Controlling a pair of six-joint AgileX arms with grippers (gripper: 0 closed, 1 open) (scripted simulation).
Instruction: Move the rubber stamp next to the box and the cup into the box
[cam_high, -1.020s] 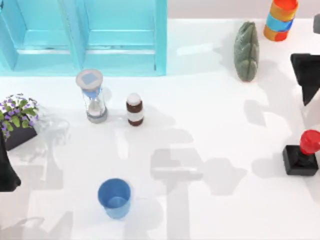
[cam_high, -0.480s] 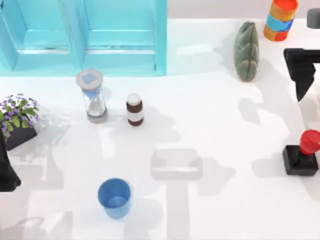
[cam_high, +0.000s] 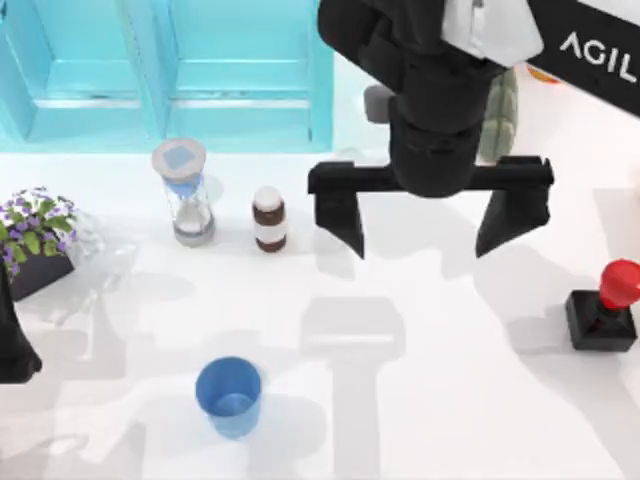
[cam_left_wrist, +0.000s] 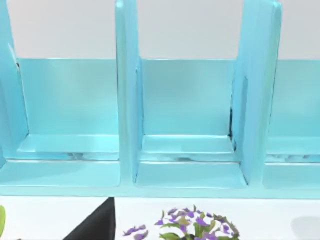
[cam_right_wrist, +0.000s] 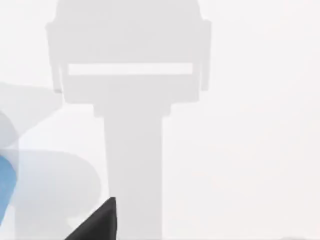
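L arm sat parked at the bench's far left edge, a dark shape (cam_high: 14, 340) just beside the flower pot (cam_high: 35, 240); can't tell its finger state. L wrist view faced the box (cam_left_wrist: 190, 125), a turquoise open-front unit w/ upright dividers, purple flowers low in frame.

Moving right: hourglass (cam_high: 184, 192) w/ blue top stood in front of the box (cam_high: 170, 70), brown bottle (cam_high: 269, 219) w/ white cap just beside it. The cup (cam_high: 230, 396), blue, upright, stood on bare bench (cam_high: 450, 420) nearer the front edge, well apart from both, left of and nearer the front than the R fingers, nothing touching it. R wrist view caught a blue sliver of the cup (cam_right_wrist: 6, 187) at the frame edge, plus one dark fingertip (cam_right_wrist: 97, 222) and the gripper's shadow on white bench.

R gripper (cam_high: 430, 215) hung above the bench centre, fingers spread wide apart, released, holding nothing. Bottle lay just left of the L-hand finger (cam_high: 340, 215). Green leaf-textured object (cam_high: 500, 110) partly hidden behind the arm.

The rubber stamp (cam_high: 604, 310), black base, red knob, stood upright near the right edge, right of the R-hand finger (cam_high: 510, 215) and nearer the front, apart from it, well apart from the box.
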